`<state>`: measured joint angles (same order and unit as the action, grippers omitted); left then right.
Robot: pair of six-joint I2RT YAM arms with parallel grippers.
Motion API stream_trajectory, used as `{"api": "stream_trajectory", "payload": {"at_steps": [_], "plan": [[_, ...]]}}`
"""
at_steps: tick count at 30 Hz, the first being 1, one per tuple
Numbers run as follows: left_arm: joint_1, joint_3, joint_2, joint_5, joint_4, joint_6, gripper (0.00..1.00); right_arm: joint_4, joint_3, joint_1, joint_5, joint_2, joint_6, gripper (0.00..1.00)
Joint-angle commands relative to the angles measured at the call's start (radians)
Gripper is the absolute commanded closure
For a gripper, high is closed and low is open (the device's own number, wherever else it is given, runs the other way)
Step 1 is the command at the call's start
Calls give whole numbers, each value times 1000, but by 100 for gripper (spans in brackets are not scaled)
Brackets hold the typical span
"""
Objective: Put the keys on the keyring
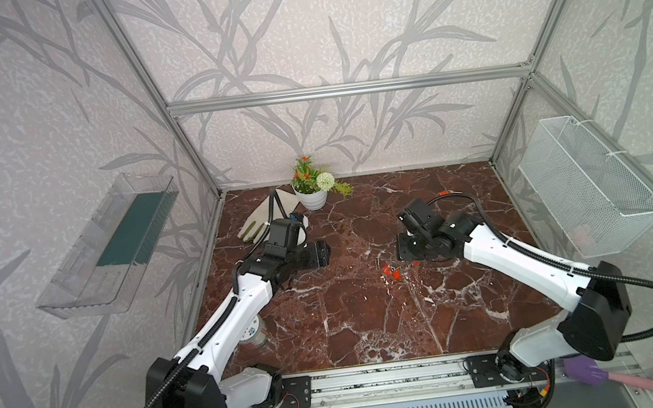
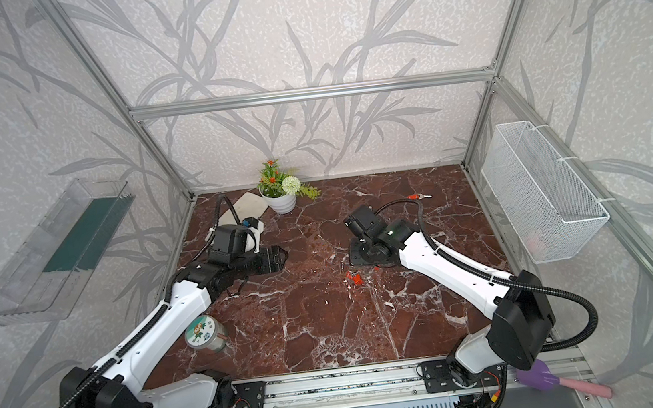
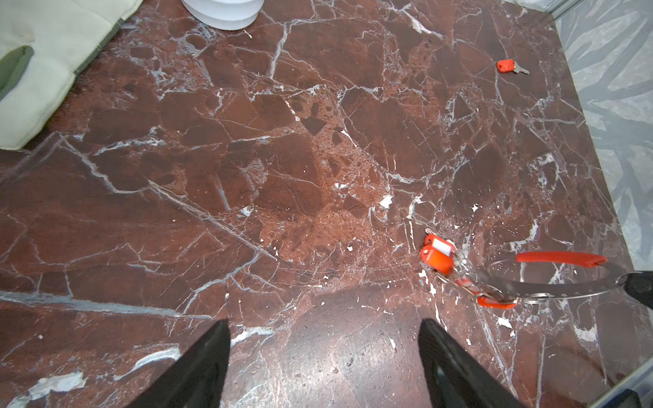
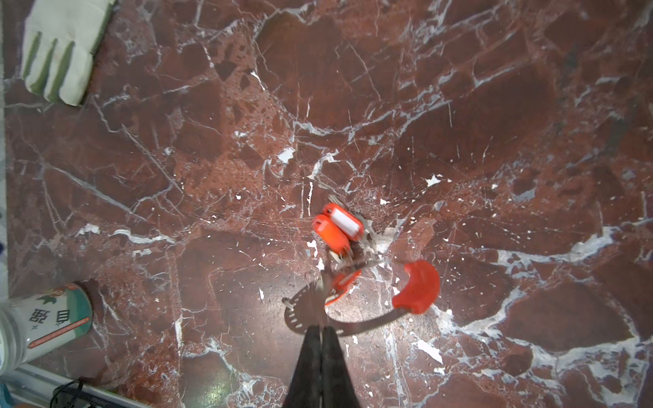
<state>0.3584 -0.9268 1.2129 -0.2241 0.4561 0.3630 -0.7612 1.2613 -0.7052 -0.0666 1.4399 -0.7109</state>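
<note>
My right gripper is shut on the thin grey band of the keyring, whose red sleeve curves off to one side. A bunch of red-tagged keys sits at the hoop's far side and appears threaded on it. In both top views the bunch lies just in front of the right wrist, which hides most of the hoop. One more key lies alone at the back right. My left gripper hovers open and empty, left of the keyring.
A pale work glove and a white flower pot sit at the back left. A lidded jar stands by the left arm near the front left. A wire basket hangs on the right wall and a clear shelf on the left.
</note>
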Motion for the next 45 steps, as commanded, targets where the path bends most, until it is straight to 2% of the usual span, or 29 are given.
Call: {"api": "stream_trajectory", "payload": {"at_steps": [1,10,14,15,17,19,24,38,45], "plan": [[2,-36,-24,-49,-16,8,16,-3,28,-11,7,-46,12,100],[2,-40,-26,-81,-29,9,16,85,-35,-34,95,-73,12,100],[2,-44,-28,-188,-58,14,24,137,-38,-39,179,-68,12,100],[2,-47,-24,-223,-67,19,27,151,-37,-39,192,-66,343,100],[2,-56,-16,-272,-81,36,33,174,-36,-39,202,-60,343,100],[2,-61,-10,-283,-84,40,35,178,-33,-39,205,-42,343,100],[2,-59,-15,-243,-66,28,36,146,-9,-39,237,29,343,100],[2,-44,-26,-228,-70,24,36,164,-76,-24,278,46,319,100],[2,-43,-25,-229,-69,23,36,115,-151,63,325,19,262,100]]}}
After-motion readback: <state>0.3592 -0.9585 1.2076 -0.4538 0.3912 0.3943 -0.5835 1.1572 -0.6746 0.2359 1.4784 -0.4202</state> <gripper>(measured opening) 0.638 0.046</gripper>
